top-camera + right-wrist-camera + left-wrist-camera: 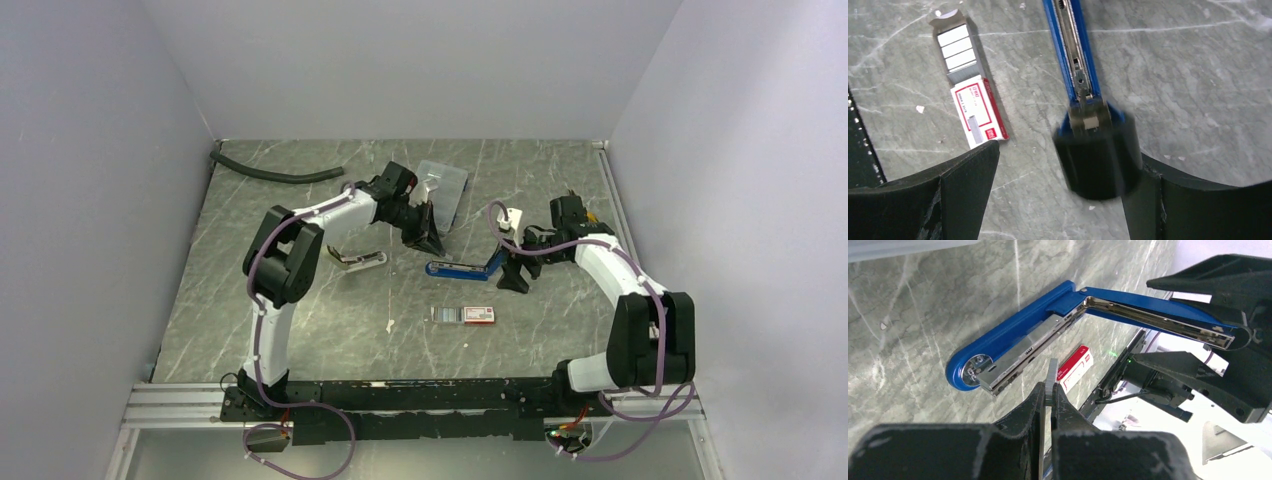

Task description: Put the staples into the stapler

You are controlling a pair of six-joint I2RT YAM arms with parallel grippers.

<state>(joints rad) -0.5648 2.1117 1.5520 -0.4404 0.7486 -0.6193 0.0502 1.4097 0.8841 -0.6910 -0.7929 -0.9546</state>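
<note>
Clear case [441,185], black hose [275,175] behind; white box [979,112] beside. Blue stapler [1013,335] hinged open. Left gripper [1050,390] pinches 1 staple strip [1051,374]; right gripper [1045,155] fingers spread

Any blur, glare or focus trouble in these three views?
Top view: sharp, evenly lit. Left wrist: blown-out white at lower right; own jaws soft, stapler crisp. Right wrist: smear where the stapler tip meets one jaw; staple box sharp.

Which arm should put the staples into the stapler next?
Left. The left gripper is shut on a staple strip, right by the metal channel of the open blue stapler. The right gripper is open, one finger against the raised lid, seemingly propping it.
</note>
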